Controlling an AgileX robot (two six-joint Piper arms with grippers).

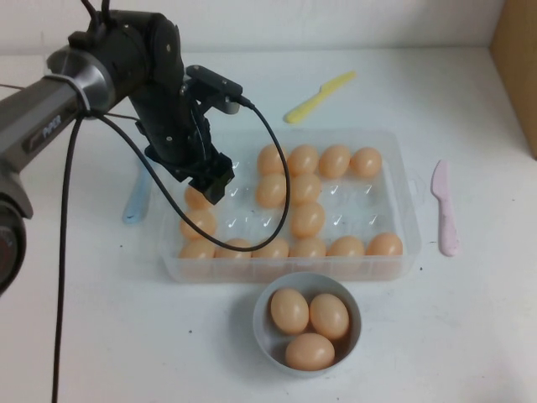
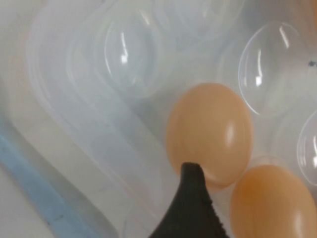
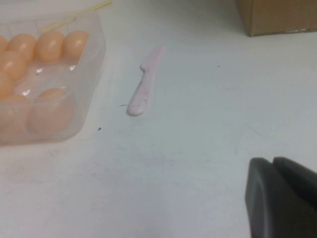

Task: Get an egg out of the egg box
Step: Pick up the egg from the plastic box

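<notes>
The clear egg box [image 1: 403, 193] lies on the white tabletop [image 1: 101, 336] and holds fifteen eggs: four along its far row, six along its near row, and five scattered through the two middle rows, with many cups bare. The left claw [image 1: 210, 178] hangs over the left end of the egg box, just above the egg [image 1: 196, 200] that sits in a cup of the second row from the far side. In the left wrist view a black tip [image 2: 190, 203] stands right at that egg [image 2: 210, 131], with a second egg [image 2: 270, 201] just beside it. Whether the left claw is spread or pressed together cannot be told. The right claw [image 3: 273, 162] shows only in its own wrist view, low over bare tabletop well to the right of the egg box, and looks pressed together with nothing in it. One round grey bowl [image 1: 262, 327] stands just in front of the egg box and holds three eggs. Three plastic knives lie around the egg box: one yellow [image 1: 319, 96] behind it, one pink [image 1: 444, 208] to its right, one blue [image 1: 134, 206] to its left. One cardboard box [image 1: 516, 67] stands beyond its far right corner.
</notes>
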